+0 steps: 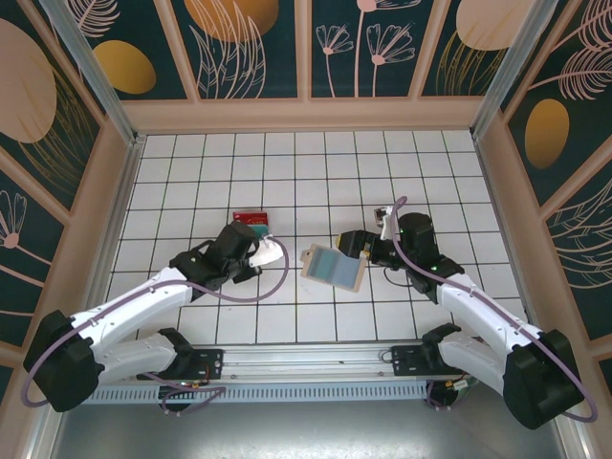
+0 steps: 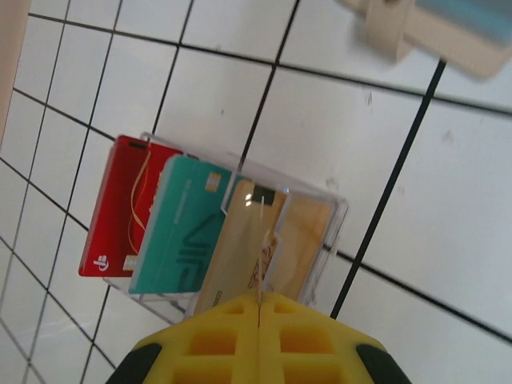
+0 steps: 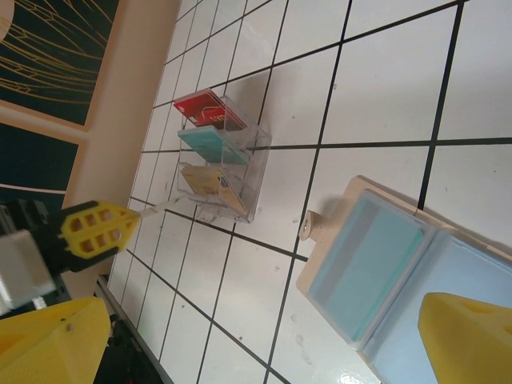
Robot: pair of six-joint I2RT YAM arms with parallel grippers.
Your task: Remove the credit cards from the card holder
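Left fingers (image 2: 240, 324) pressed flat together, tips at near edge of clear tray (image 2: 334, 214); cannot tell if anything thin is pinched. Tray holds red card (image 2: 116, 212), teal card (image 2: 180, 236) and tan card (image 2: 236, 256), overlapping in row. Right fingers (image 3: 472, 336) spread wide, empty, just beside card holder (image 3: 376, 272). Card holder lies open on tiled worktop (image 1: 316, 172), light blue insides up, apart from tray.

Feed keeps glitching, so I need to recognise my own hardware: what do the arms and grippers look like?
The left arm and right arm have white links, black joints and a lilac cable. The left gripper and right gripper have yellow fingers, the left's grid-moulded.
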